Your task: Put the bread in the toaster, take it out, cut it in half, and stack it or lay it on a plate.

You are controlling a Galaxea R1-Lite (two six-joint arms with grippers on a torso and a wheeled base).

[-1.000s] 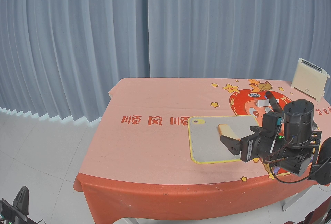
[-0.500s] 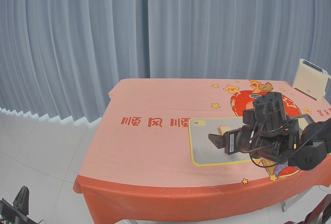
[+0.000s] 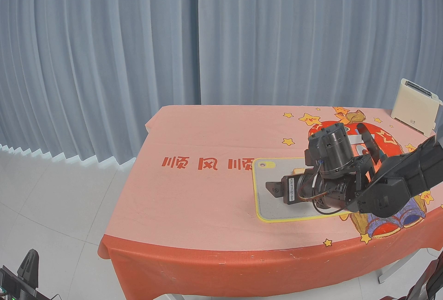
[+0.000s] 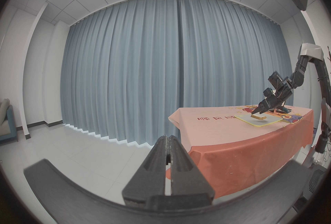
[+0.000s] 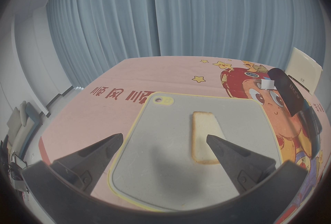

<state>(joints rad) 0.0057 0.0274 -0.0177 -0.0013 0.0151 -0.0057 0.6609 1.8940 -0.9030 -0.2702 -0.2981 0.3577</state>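
Right gripper (image 5: 162,139): hovering over grey yellow-rimmed cutting board (image 5: 241,114), jaws apart.
Pale rectangular bread slice (image 5: 201,131): lying flat, apparently untouched.
Left gripper (image 4: 168,143): jaws sitting together.

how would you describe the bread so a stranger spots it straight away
On the pink-clothed table sits a grey cutting board with a yellow rim. The bread lies flat on it, near the open right hand: a pale slice with a tan crust, unlike the black knife beside the board.

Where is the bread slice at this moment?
In the right wrist view, the bread lies flat on the cutting board, toward the robot's right, under the open right gripper.
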